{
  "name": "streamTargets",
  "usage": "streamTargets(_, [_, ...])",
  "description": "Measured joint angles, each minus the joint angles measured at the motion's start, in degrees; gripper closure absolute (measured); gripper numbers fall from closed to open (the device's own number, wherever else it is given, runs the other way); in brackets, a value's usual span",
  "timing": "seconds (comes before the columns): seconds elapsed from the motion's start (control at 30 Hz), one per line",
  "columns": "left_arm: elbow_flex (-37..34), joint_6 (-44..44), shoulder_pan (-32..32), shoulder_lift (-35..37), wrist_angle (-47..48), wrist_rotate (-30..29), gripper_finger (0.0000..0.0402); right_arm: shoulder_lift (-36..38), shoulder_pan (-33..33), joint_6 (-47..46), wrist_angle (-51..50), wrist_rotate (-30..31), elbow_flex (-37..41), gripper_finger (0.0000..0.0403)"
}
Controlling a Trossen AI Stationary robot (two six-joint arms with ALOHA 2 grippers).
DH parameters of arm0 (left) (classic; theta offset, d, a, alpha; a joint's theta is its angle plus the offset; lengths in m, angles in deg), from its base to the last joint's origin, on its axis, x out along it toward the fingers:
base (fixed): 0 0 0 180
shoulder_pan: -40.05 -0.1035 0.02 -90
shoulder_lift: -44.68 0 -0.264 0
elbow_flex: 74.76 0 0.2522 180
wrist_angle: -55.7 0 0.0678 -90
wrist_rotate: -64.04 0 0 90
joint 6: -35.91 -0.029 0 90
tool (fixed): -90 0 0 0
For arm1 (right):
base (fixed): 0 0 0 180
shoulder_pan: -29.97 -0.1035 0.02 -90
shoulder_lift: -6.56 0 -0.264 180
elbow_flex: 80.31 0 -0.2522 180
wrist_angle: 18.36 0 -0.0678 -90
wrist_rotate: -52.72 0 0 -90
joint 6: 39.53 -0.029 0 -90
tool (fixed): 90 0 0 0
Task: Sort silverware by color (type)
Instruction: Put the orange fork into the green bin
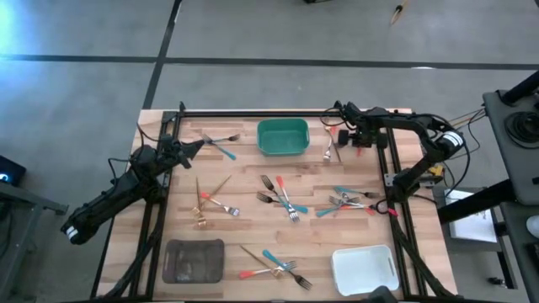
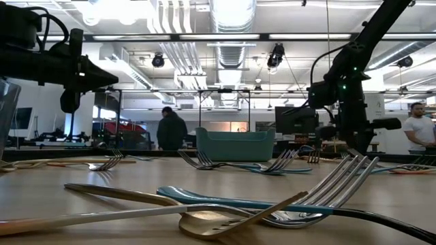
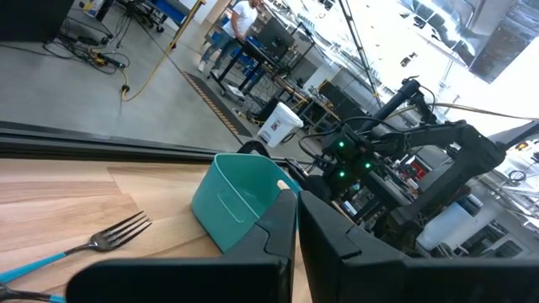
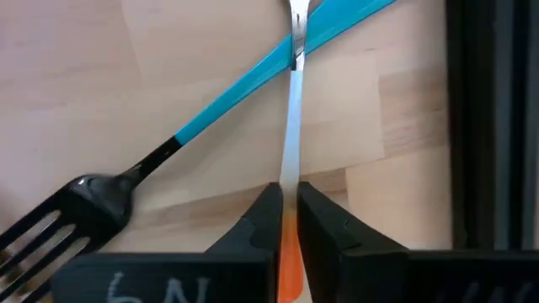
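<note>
Right gripper point(image 4: 288, 220), at the high view's upper right beside the green tray point(image 1: 282, 136), is clamped on an orange-handled utensil point(image 4: 290, 151); a teal-handled fork point(image 4: 168, 151) crosses it; left gripper point(image 3: 296, 220) is closed at upper left.

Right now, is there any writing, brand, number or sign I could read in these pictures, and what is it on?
Nothing reads clearly.
White handwritten marks on the body of the right end effector, which is closed on the orange-handled fork: cut off at the picture's edge, unreadable.
Label on the white bin in the room behind: too small to read.
</note>
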Motion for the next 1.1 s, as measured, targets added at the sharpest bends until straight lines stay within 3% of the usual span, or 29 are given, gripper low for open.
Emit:
streamTargets(0.17, [0.0,0.0,0.0,0.0,0.0,0.0,0.0401,3.8,0.1,0.1,-0.6,0.1,0.1,0.0392])
streamTargets(0.63, [0.0,0.0,0.0,0.0,0.0,0.0,0.0401,23.6,-1.1,0.5,0.2,-0.4,-0.2,0.0392])
streamTargets(0.9, [0.0,0.0,0.0,0.0,0.0,0.0,0.0401,19.6,-0.6,3.6,-1.5,-1.0,0.6,0.0386])
streamTargets(1.1, [0.0,0.0,0.0,0.0,0.0,0.0,0.0401,14.0,-0.2,4.7,-1.7,0.7,0.6,0.0346])
